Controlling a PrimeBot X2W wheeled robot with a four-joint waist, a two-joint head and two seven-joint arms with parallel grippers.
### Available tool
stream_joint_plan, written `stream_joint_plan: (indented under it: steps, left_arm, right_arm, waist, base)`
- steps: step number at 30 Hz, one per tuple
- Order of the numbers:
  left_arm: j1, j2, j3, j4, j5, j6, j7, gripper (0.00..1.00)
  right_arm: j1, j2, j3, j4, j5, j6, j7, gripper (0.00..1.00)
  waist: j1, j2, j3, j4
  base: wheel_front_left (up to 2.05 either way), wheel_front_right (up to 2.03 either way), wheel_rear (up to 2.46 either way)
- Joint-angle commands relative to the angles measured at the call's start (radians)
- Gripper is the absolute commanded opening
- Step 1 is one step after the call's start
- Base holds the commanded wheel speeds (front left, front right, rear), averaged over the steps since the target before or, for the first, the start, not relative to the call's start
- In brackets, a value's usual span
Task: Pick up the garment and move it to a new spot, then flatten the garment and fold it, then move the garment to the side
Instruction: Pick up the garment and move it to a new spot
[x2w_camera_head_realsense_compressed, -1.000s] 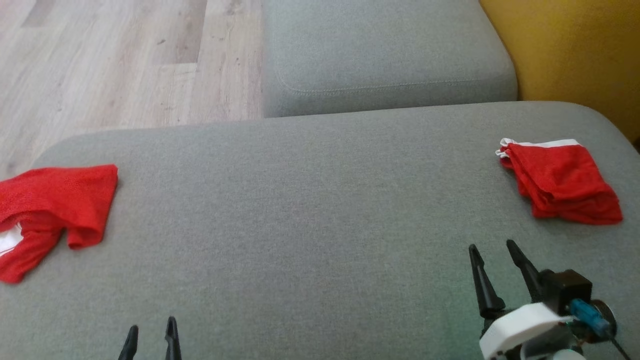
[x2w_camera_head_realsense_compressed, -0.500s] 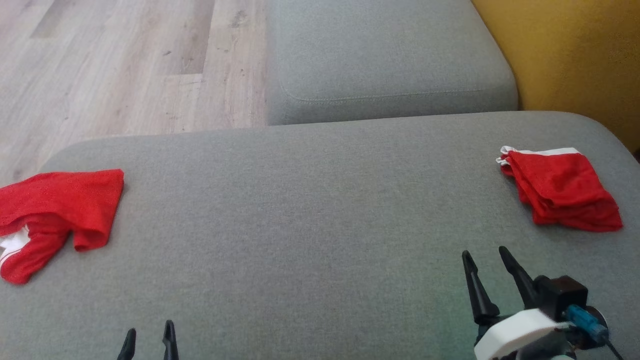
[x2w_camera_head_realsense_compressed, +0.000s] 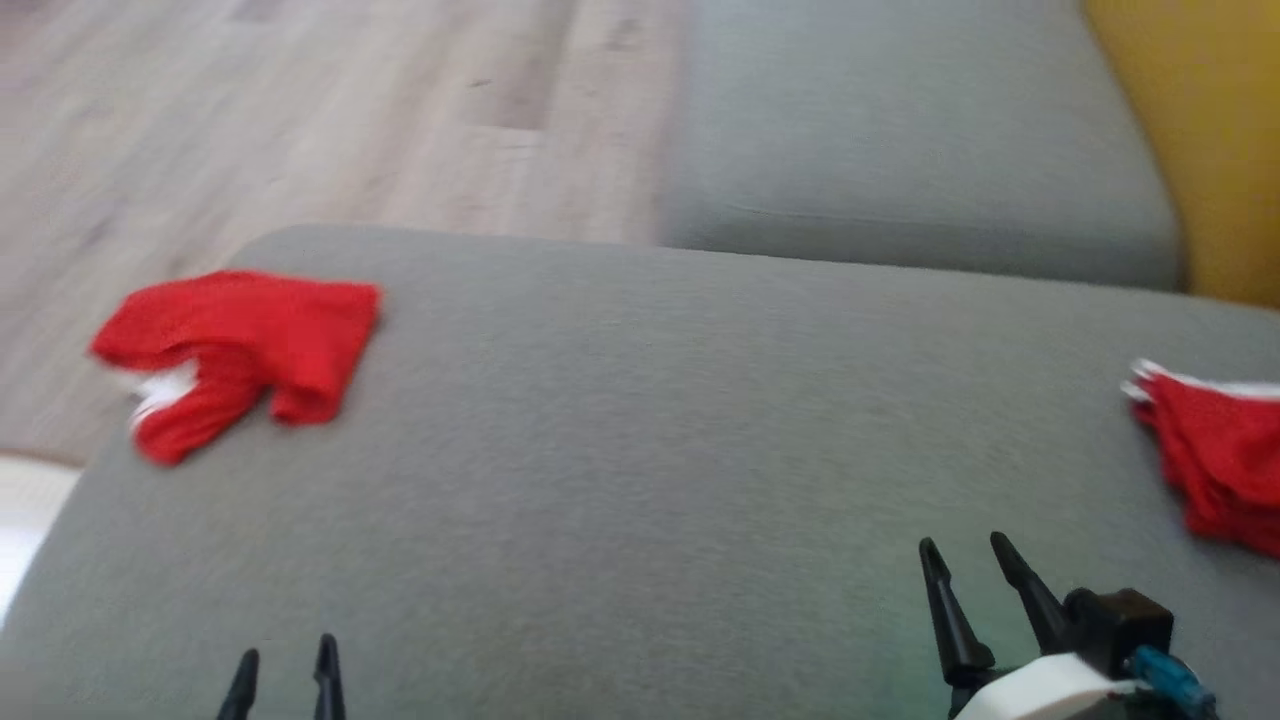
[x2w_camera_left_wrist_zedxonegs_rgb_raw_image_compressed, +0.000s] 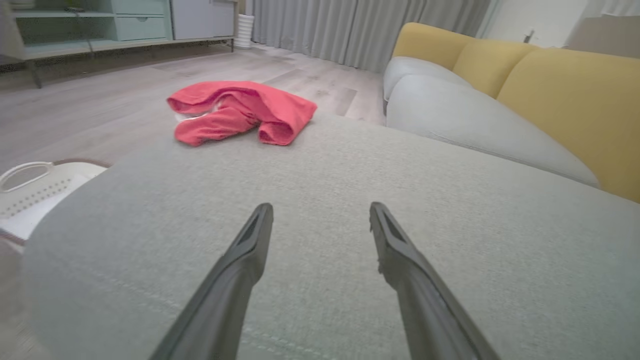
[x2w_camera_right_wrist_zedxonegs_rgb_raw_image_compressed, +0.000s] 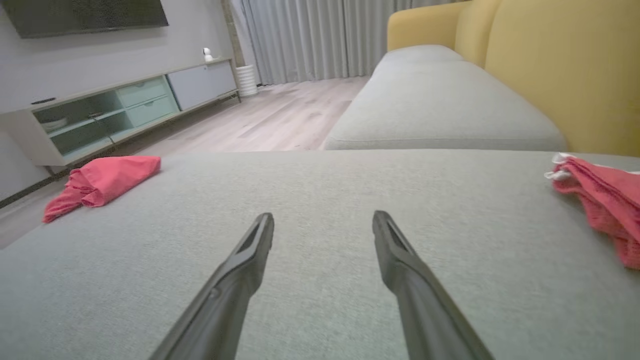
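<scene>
The left end effector (x2w_camera_head_realsense_compressed: 286, 650) and right end effector (x2w_camera_head_realsense_compressed: 965, 546) stand apart, empty. Crumpled garment (x2w_camera_head_realsense_compressed: 240, 345) lies at ten o'clock, folded garment (x2w_camera_head_realsense_compressed: 1215, 470) at three.

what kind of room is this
Probably a home living room: a grey sofa with yellow back cushions, a TV on the wall above a low cabinet, and long curtains.

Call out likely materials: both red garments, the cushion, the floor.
Left garment: thin, matte red fabric, probably a light knit or mesh; it slumps in soft folds, and a white part shows.
Right garment: the same-looking red fabric, folded, with a white edge.
Cushion: grey woven upholstery, matte, with a fine flecked grain.
Floor: pale wood or wood-look laminate, with plank lines and grain; I can't tell which.
</scene>
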Motion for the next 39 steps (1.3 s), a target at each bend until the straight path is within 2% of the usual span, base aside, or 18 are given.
stream_joint_plan:
  steps: [1,6,10,17,24,28,32,35,36,37,39]
  left_arm:
    - [-0.064,0.032,0.045,-0.031,0.009,0.008,-0.001,1.0]
    - [-0.058,0.051,0.057,-0.053,0.012,0.023,0.004,1.0]
    - [-0.04,0.053,0.093,-0.077,0.008,0.046,-0.003,1.0]
    - [0.02,0.019,0.184,-0.121,0.021,0.068,-0.017,1.0]
    - [0.059,-0.017,0.245,-0.139,0.053,0.05,-0.019,1.0]
    - [0.067,-0.012,0.288,-0.154,0.064,0.038,-0.019,1.0]
    - [0.031,0.039,0.363,-0.215,0.057,0.037,-0.014,1.0]
    - [-0.051,0.125,0.417,-0.256,0.056,0.03,0.038,1.0]
    - [-0.051,0.125,0.417,-0.256,0.056,0.03,0.038,1.0]
    - [-0.091,0.156,0.43,-0.267,0.057,0.025,0.062,1.0]
    - [-0.172,0.211,0.463,-0.274,0.047,0.011,0.101,1.0]
  right_arm:
    - [-0.045,-0.005,0.032,-0.028,0.013,0.003,-0.021,1.0]
    - [-0.058,-0.005,0.053,-0.012,0.039,0.003,-0.042,1.0]
    - [-0.093,-0.005,0.086,-0.004,0.04,0.003,-0.046,1.0]
    - [-0.171,-0.005,0.148,0.019,0.028,0.003,-0.037,1.0]
    - [-0.2,-0.005,0.166,0.037,0.023,0.003,-0.037,1.0]
    - [-0.202,-0.005,0.15,0.03,0.019,0.003,-0.038,1.0]
    - [-0.195,-0.005,0.109,0.009,0.005,0.003,-0.031,1.0]
    - [-0.19,-0.005,0.066,-0.017,-0.016,0.003,-0.017,1.0]
    - [-0.19,-0.005,0.066,-0.017,-0.016,0.003,-0.017,1.0]
    - [-0.191,-0.005,0.051,-0.029,-0.027,0.003,-0.01,1.0]
    - [-0.208,-0.005,0.041,-0.063,-0.053,0.003,0.013,1.0]
  waist:
    - [0.0,0.0,-0.001,0.103]
    - [0.0,0.0,0.002,0.229]
    - [0.0,0.0,0.035,0.279]
    - [0.0,0.0,0.084,0.319]
    - [0.0,0.0,0.099,0.33]
    - [0.0,0.0,0.104,0.335]
    - [0.0,0.0,0.115,0.344]
    - [0.0,0.0,0.131,0.346]
    - [0.0,0.0,0.131,0.346]
    - [0.0,0.0,0.14,0.345]
    - [0.0,0.0,0.178,0.314]
  base:
    - [0.0,0.0,0.0]
    - [0.0,0.0,0.0]
    - [0.0,0.0,0.0]
    - [0.0,0.0,0.0]
    - [0.0,0.0,0.0]
    - [0.0,0.0,0.0]
    - [0.0,0.0,0.0]
    - [0.0,0.0,0.0]
    - [0.0,0.0,0.0]
    - [0.0,0.0,0.0]
    - [0.0,0.0,0.0]
